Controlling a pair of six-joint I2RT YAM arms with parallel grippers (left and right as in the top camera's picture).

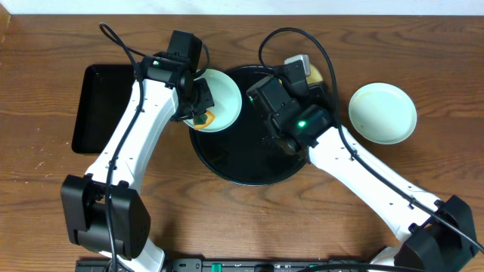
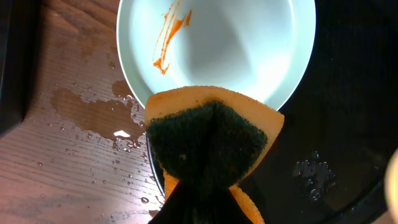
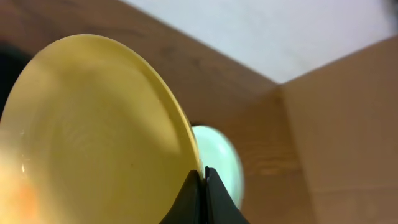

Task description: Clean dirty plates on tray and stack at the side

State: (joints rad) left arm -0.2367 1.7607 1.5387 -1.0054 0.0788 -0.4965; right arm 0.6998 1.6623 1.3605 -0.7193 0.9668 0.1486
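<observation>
Three plates show. One pale blue-green streaked plate (image 2: 236, 43) sits at the far-left rim of the tray (image 1: 242, 162), partly over the bench (image 1: 45, 211). The left gripper (image 2: 199, 193) is clamped on a sponge (image 2: 211, 137) that overlaps the plate's near rim. The orange streak lies ahead and to the left, so the left arm is the nearer one to scrub it. The right gripper (image 3: 204, 180) is pinched tight on the rim of the yellow plate (image 3: 93, 137), tilted over the tray's far right. A clean-looking plate (image 1: 383, 113) rests on the bench at right.
</observation>
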